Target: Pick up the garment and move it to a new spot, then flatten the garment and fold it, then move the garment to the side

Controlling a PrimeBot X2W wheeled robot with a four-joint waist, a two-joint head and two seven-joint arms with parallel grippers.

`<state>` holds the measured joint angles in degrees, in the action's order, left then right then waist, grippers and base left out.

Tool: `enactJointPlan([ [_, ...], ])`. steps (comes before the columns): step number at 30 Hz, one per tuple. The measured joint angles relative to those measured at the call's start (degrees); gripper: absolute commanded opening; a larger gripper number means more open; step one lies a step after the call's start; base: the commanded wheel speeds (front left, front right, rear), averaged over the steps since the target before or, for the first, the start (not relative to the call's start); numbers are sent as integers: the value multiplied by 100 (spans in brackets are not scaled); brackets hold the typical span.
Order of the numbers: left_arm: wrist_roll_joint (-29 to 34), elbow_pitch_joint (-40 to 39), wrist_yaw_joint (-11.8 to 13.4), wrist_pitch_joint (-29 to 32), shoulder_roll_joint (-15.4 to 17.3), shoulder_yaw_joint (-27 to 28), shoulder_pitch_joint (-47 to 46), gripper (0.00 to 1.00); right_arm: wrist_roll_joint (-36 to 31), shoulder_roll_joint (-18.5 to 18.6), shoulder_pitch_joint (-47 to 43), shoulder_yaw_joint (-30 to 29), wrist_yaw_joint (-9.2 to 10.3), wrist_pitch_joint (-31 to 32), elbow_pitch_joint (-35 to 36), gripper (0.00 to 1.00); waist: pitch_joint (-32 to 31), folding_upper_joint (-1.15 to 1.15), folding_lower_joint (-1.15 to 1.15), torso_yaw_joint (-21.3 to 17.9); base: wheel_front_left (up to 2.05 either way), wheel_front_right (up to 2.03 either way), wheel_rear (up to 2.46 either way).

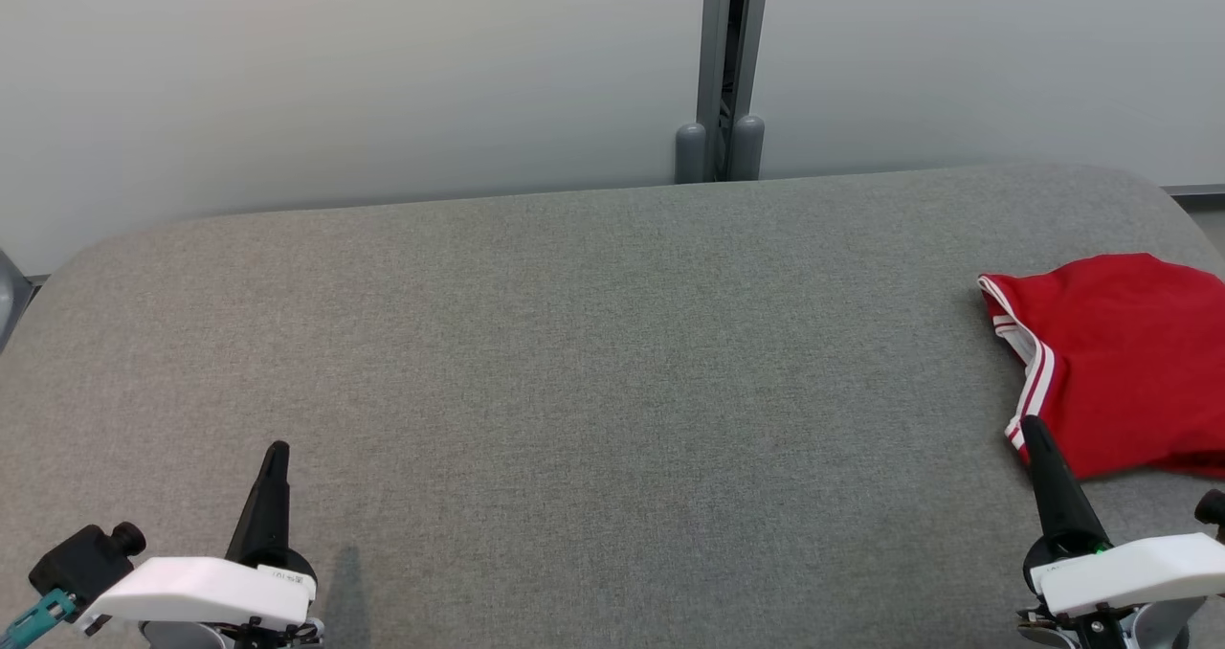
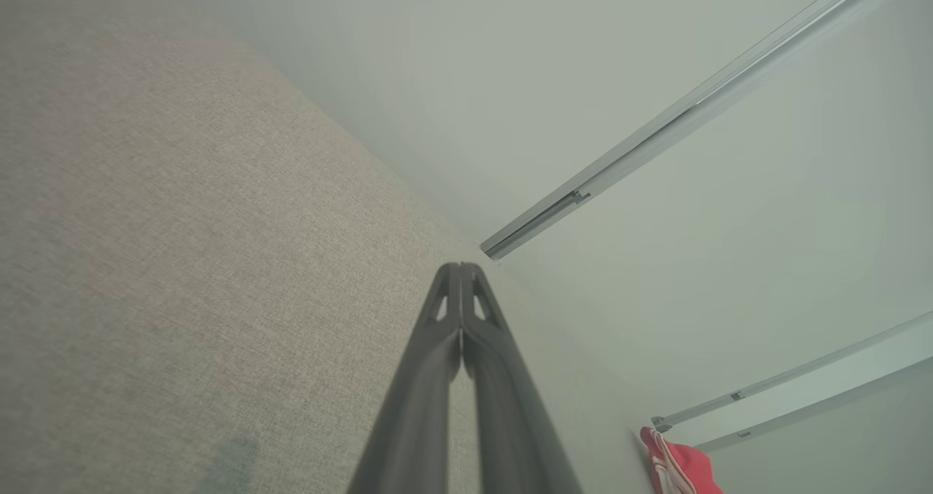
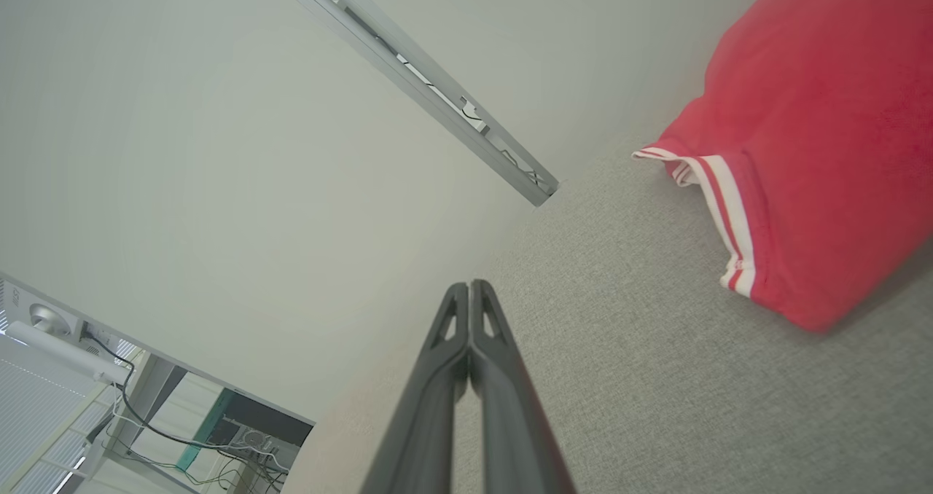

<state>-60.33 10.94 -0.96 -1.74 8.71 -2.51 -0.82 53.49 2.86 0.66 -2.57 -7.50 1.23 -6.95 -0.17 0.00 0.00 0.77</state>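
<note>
Grey surface (image 1: 574,343), garment (image 1: 1120,362) at right edge; right wrist catches cables (image 3: 122,396).

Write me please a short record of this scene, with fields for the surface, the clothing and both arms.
surface: grey fabric-covered table, with a pale wall behind
item: red garment with white-striped trim, lying on the table
item place: far right side, partly cut off by the head view's edge
left arm: left gripper shut, holding nothing, over bare table at lower left
right arm: right gripper shut, holding nothing, near the garment's striped edge, not gripping it
</note>
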Motion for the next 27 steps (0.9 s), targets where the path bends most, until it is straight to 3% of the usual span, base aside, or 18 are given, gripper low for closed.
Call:
enactJointPlan([
  [27,-1340,79,-259,354,-242,480,-144,0,1628,4,319,-37,0,179,-398,0,17,0,0,-26,0,0,0],
])
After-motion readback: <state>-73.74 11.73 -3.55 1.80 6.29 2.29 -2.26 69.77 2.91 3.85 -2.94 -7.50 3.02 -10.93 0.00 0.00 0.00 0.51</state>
